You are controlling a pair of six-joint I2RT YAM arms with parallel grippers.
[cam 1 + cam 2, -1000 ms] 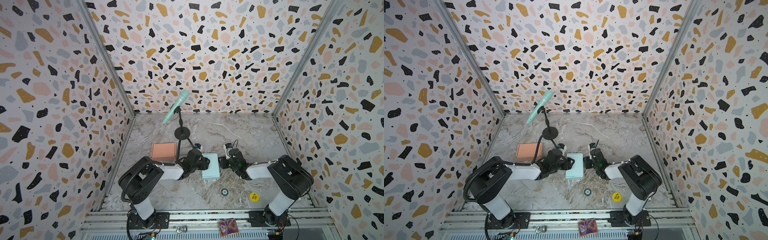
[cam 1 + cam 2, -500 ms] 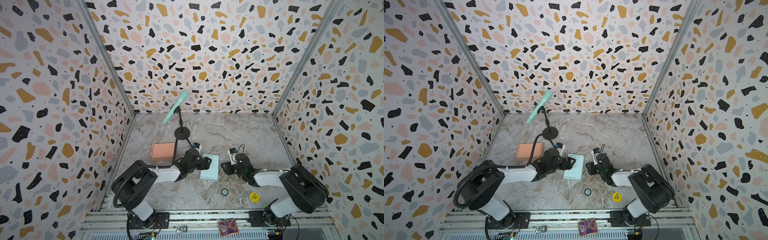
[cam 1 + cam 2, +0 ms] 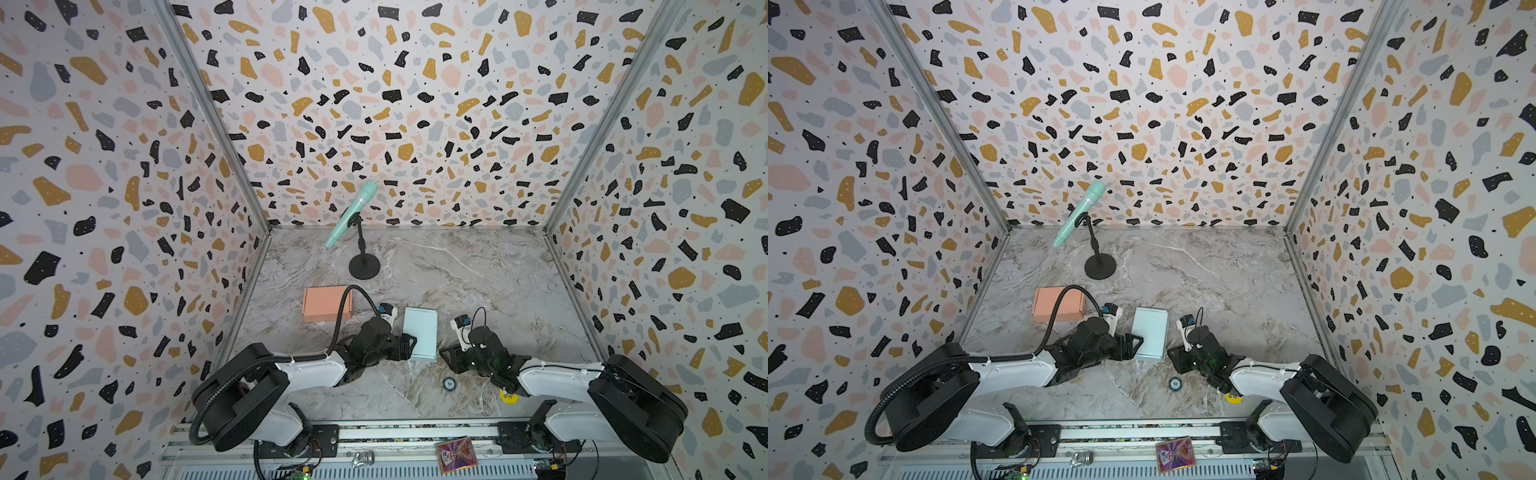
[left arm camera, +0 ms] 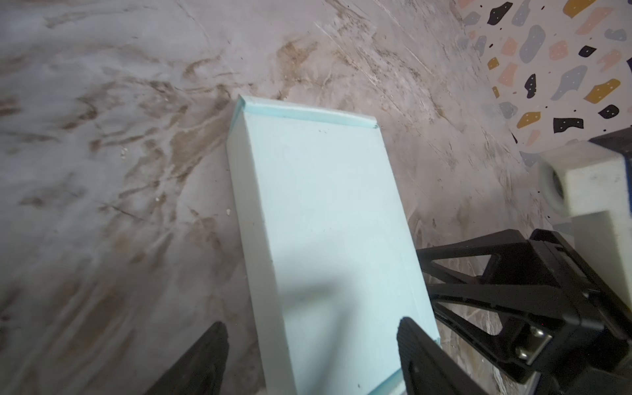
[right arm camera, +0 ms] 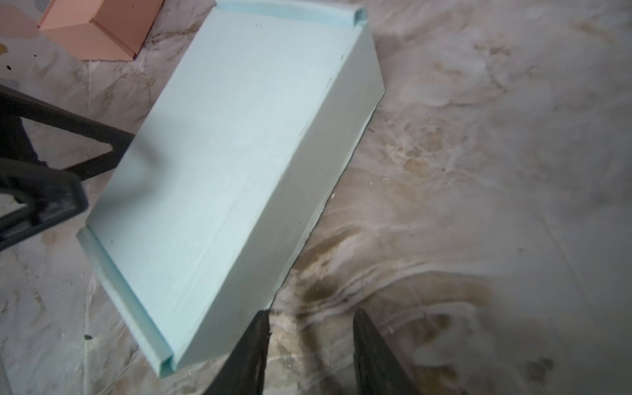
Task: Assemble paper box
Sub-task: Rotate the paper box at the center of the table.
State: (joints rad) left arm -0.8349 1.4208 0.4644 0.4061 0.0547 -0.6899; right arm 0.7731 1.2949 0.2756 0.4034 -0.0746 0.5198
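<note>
- The box (image 3: 420,332), pale blue, lies flat on the marble table (image 3: 490,274) between the two arms, closed up with its broad lid face upward; it shows in both top views.
- The left gripper (image 4: 313,345) stands wide open: one finger is over the lid near an end, the other beyond the long side wall. Neither visibly presses the card, so it holds nothing.
- The right gripper (image 5: 311,328) is part open and empty, its fingers over bare table just beside the box's corner, apart from it.
- It looks like thin folded card: I judge it very light, hollow and easily dented. A hard squeeze across the broad faces would likely buckle the lid.
- The long side walls (image 5: 328,143) are doubled folds and probably the stiffest place to pinch or push.
- The rolled rims (image 5: 126,301) at each short end give an edge to hook, but may unfold if pulled.
- Being so light on smooth marble, it should slide under a one-sided push; brace it from the opposite side.
- A pink box (image 3: 327,304) sits near the left wall, apart, already folded.
- A microphone (image 3: 351,214) on its stand is well behind, clear of the work.
</note>
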